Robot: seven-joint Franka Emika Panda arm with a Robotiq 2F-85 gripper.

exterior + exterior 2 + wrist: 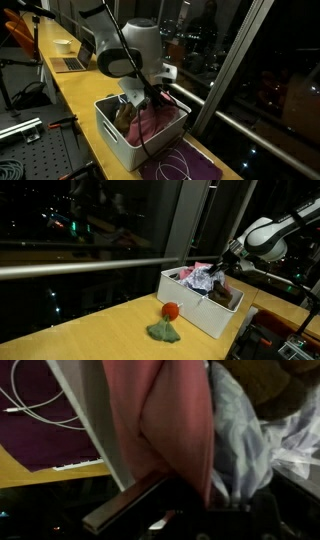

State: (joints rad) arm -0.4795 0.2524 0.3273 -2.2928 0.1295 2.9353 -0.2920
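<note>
Pink cloth [165,420] sitting in the white bin [112,128] on the yellow surface [90,330], piled in with a pale crumpled cloth [240,430] and something brown [124,115] at one end. Pincer [140,98] down inside the bin, right on top of the pile. Going by the wrist view, looks clenched on a fold of the pink cloth, fabric gathering into a pinch just above the dark finger. Can't really make out both fingertips though, so best to treat the hold as likely, not proven. Tips for doing this bit well, just my take: aim for a firm squeeze on a thick fold rather than a thin edge, less chance of slipping out that way. Check for the pale cloth tagging along, lying right against the pink one on one side and easy to catch by accident. Lift straight up and slow, staying off the bin wall, to avoid dragging the rim or tipping the whole bin. Probably a fair bit of fabric hanging below the grip, so get plenty of height before any sideways move. Worth minding the neighbours too: purple mat [185,162] with a white cable lying on it, just beside the bin, plus a red ball [170,309] and a green rag [164,331] out on the surface near the bin's front wall. No reason to sweep low over any of those. If the fold feels loose at all, better to let go and re-pinch deeper than to haul up on a bad grip.
</note>
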